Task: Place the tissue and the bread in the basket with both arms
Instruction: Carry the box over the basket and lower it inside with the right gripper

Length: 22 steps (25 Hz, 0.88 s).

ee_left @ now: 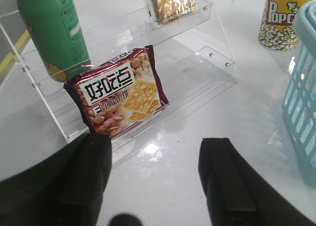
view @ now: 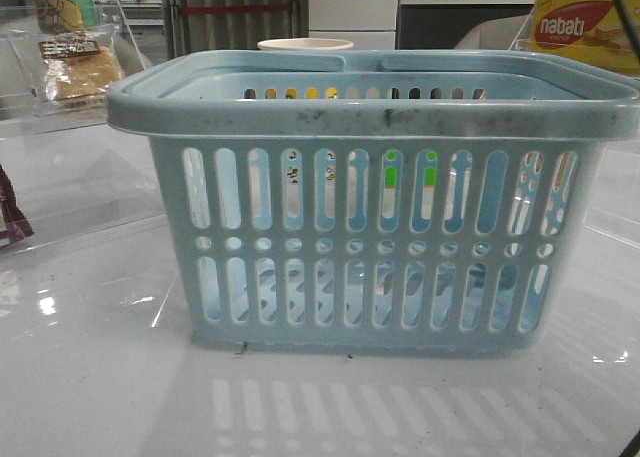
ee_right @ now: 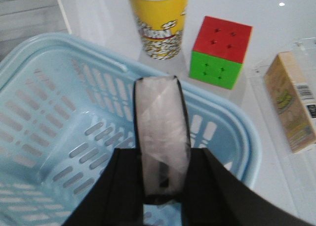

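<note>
Now | one basket (view: 370, 127) | one tissue (ee_right: 162, 137) pinched in right fingers (ee_right: 207, 186) | one bread (view: 75, 67) shelved | left fingers (ee_left: 94, 171) spread, empty

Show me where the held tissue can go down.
The basket floor under the right end effector with the tissue is bare. Beyond its rim it is crowded: popcorn cup, cube, box.

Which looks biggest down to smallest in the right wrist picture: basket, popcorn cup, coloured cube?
1. basket, by far.
2 and 3. popcorn cup and cube look about alike; the cup is cut off by the picture edge, so no ranking.
</note>
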Motion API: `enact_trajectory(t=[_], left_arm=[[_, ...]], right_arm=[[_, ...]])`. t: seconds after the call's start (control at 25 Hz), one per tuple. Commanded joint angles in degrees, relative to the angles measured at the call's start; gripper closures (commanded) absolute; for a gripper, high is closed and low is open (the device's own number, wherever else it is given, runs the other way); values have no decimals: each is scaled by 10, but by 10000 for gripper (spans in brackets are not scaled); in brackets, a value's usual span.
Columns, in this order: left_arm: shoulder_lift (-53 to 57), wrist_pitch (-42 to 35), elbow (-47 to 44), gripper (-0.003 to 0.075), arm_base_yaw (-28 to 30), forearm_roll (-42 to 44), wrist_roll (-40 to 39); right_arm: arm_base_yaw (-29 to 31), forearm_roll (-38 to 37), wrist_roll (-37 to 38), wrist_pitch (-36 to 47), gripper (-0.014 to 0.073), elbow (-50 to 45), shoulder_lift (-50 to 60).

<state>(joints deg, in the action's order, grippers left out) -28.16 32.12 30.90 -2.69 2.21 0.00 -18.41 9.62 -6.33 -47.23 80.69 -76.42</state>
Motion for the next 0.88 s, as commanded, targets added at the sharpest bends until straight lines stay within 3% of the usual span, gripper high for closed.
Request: enact_trajectory(t=[0.0,0.32,0.68,0.84], left_arm=[[-6,-46,16,265,1,-3,0],[-6,-46,16,265,1,-3,0],[-6,-46,16,265,1,-3,0],[-6,-46,16,265,1,-3,0]], right_arm=[[-19,4,-1,21,358,21,10],[-23,3,-30,-3,347,21,-20],[-23,-1,-34,-6,108,21,-60],[-23,-1,-34,-3,81,21,-83]])
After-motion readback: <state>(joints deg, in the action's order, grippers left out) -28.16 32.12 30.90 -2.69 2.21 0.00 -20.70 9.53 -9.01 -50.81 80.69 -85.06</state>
